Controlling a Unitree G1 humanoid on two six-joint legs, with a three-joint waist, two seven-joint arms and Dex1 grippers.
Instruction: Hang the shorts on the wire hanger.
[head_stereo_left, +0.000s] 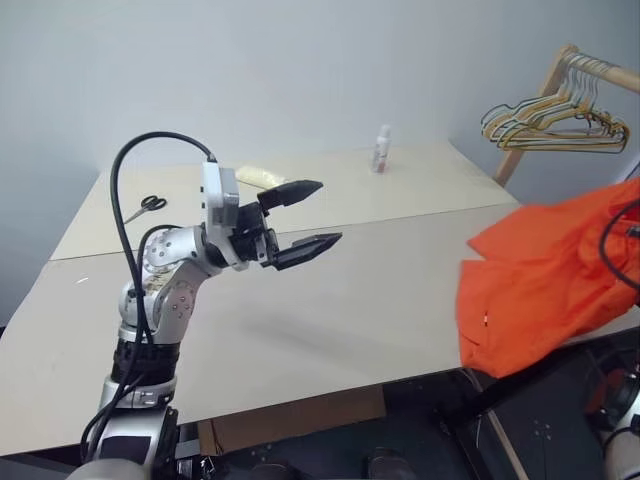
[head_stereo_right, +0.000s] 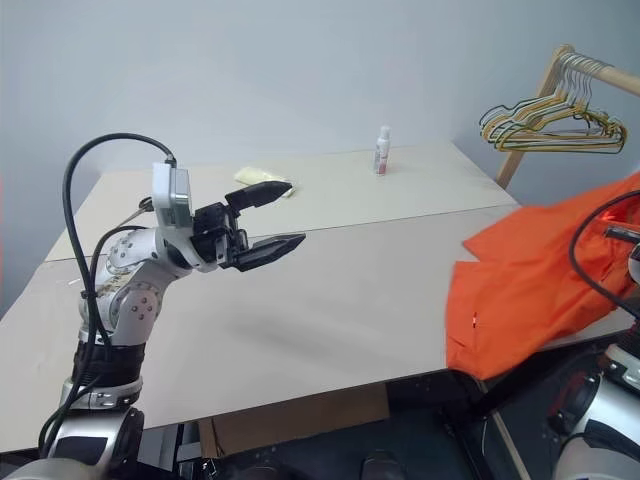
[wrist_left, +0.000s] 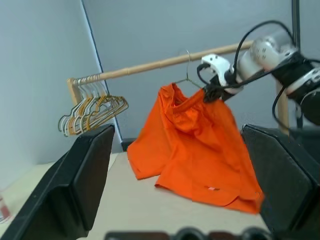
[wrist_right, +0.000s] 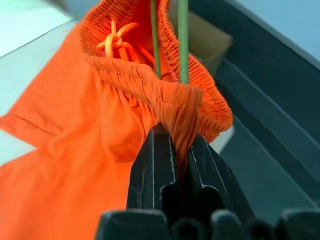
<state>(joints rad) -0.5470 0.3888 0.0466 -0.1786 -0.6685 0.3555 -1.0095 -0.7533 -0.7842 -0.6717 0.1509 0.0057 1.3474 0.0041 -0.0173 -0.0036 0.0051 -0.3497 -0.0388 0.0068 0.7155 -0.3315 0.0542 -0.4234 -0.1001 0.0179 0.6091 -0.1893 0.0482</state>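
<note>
A: So, right gripper (wrist_right: 172, 145) is pinching the shorts (wrist_left: 192, 145) at the waistband, jaws tight, wire hanger (wrist_right: 167, 35) threading through; hems hanging clear of the table (head_stereo_left: 330, 310).
B: Left gripper (head_stereo_left: 305, 220)?
A: Gaping, holding nothing. Fabric's possibly slipping off the wire if released.
B: Room?
A: Beige tabletop, grey wall, wooden rack (wrist_left: 150, 65).

Matt orange cloth shorts (head_stereo_left: 545, 285); thin metal wire hanger (wrist_right: 182, 40).
</note>
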